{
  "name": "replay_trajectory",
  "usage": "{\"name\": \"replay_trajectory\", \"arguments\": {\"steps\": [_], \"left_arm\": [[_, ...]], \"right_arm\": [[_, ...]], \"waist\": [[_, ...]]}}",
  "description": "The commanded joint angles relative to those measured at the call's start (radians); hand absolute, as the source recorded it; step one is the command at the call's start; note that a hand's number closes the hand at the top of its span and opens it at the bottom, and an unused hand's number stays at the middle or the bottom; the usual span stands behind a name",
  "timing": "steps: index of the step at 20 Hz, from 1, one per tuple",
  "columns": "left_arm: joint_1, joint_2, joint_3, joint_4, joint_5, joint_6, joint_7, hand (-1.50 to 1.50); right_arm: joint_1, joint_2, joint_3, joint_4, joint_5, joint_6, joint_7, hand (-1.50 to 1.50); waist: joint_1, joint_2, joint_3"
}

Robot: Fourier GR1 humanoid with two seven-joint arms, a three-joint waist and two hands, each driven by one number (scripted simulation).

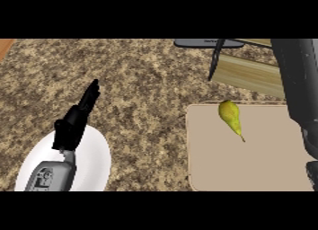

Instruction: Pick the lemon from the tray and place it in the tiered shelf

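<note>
Lemon (231, 117) lies on tray (254, 175), 3 o'clock. Left hand (77, 121) open, fingers straight, over plate (99, 164), 8 o'clock. Right hand's state unclear.

white plate (95, 168), speckled granite counter (148, 85)

Counter (142, 90) bare between plate (95, 166) at 8 o'clock and tray (254, 170) at 4; tiered shelf (248, 72) blocks 1 o'clock.

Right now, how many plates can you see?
1. The white plate sits on the counter at lower left, under the left hand. The right forearm may hide more at the right edge.
</note>
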Motion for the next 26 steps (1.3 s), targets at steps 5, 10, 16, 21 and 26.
{"name": "replay_trajectory", "arguments": {"steps": [5,10,16,21,26], "left_arm": [[-0.031,0.014,0.029,-0.002,0.017,-0.006,0.024,0.00],[0.009,-0.031,-0.026,-0.017,-0.028,0.029,0.007,0.00],[0.008,0.027,0.032,-0.002,0.036,-0.045,-0.013,0.00],[0.007,-0.010,-0.003,-0.062,0.001,0.002,0.053,0.00],[0.033,0.005,0.017,-0.016,0.010,-0.012,-0.015,0.00]], "right_arm": [[0.086,0.034,-0.107,-0.034,-0.166,-0.326,-0.100,1.50],[0.006,-0.051,-0.169,0.169,-0.256,-0.384,-0.223,1.50],[0.037,-0.046,-0.161,0.186,-0.280,-0.440,-0.252,1.50],[0.085,-0.081,-0.143,0.210,-0.026,-0.369,0.051,-1.50],[0.137,-0.133,-0.180,0.090,-0.139,-0.329,-0.017,-1.50]], "waist": [[-0.006,-0.001,0.001],[0.002,0.000,0.000],[-0.001,-0.001,0.000],[-0.008,-0.005,0.000],[-0.013,-0.005,0.000]]}}
